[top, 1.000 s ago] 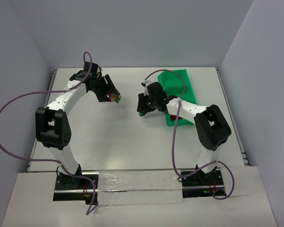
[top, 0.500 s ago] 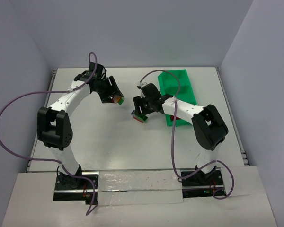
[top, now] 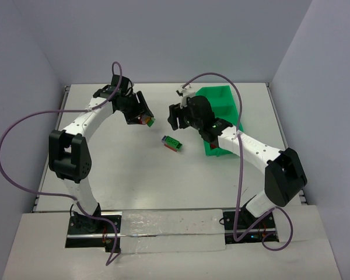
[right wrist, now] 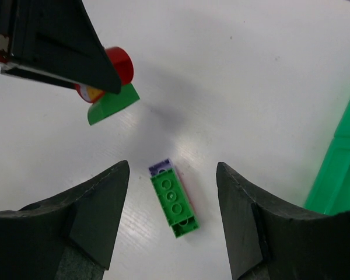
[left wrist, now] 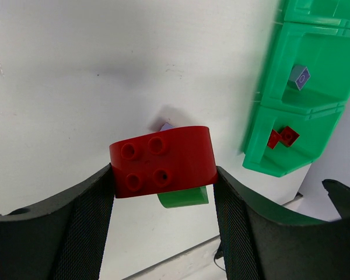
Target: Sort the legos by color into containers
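Item: green brick [right wrist: 176, 201], purple-ended, now lying loose on the surface [top: 134, 175] near the green tray [top: 224, 96], let go by the right hand [right wrist: 174, 169], since risen with fingers spread; left hand [left wrist: 163, 181] pinching a red brick [left wrist: 161, 154] aloft; both pieces judged unsorted.

Top view high overhead from the near side; wrist views close, facing downward; all share the tray [top: 217, 98]
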`<state>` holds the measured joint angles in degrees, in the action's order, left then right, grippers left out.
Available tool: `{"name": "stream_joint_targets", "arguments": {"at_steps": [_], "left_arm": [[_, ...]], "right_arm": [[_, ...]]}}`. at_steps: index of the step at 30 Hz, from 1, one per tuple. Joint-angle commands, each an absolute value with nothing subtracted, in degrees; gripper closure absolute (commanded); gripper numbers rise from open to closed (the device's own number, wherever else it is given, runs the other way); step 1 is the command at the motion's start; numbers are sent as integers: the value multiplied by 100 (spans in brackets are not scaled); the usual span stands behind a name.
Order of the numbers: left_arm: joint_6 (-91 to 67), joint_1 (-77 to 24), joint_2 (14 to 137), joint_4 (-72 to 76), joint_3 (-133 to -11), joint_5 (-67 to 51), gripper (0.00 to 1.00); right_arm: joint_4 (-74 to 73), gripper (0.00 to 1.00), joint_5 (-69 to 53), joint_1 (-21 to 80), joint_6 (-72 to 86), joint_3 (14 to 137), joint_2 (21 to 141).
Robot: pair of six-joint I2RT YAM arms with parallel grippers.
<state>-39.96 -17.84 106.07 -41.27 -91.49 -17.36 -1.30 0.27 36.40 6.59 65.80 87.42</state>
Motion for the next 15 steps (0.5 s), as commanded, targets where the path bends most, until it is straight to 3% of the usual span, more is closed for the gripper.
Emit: {"name": "stream_joint_targets", "arguments": {"at_steps": [1, 15], "left_arm": [[-3706, -1819, 10652, -3791, -9404, -1960, 100], [-3113, -1846, 10864, -3895, -9519, -1944, 100]], "right_arm": [[487, 32, 33, 3659, 493, 6563, 8789], [490, 31, 568, 3629, 1081, 6384, 8510]]}}
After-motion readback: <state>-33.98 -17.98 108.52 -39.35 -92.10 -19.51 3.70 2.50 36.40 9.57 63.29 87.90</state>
